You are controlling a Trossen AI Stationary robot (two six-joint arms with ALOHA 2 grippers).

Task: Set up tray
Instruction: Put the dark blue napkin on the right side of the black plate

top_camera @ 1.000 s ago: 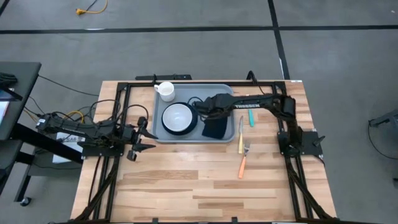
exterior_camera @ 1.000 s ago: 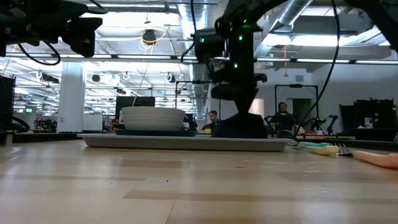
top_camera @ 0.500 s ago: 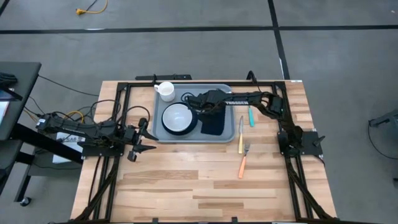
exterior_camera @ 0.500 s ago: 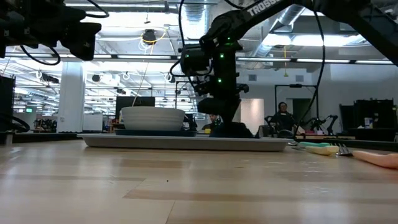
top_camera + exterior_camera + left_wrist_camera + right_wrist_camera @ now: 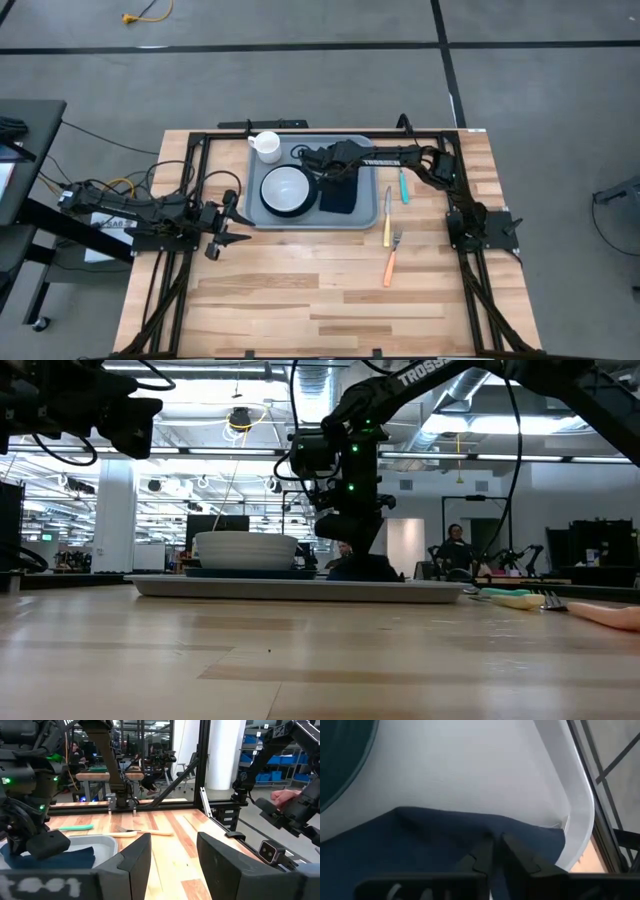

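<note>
- right gripper [image 5: 325,172] has slid further toward the tray's [image 5: 362,218] back edge since half a second ago, dragging the navy napkin [image 5: 339,198] with it
- its fingers are just opening at the napkin's edge
- tray sits at the table's far middle, directly under that gripper
- left gripper [image 5: 236,221] sits spread open, left of the tray
</note>
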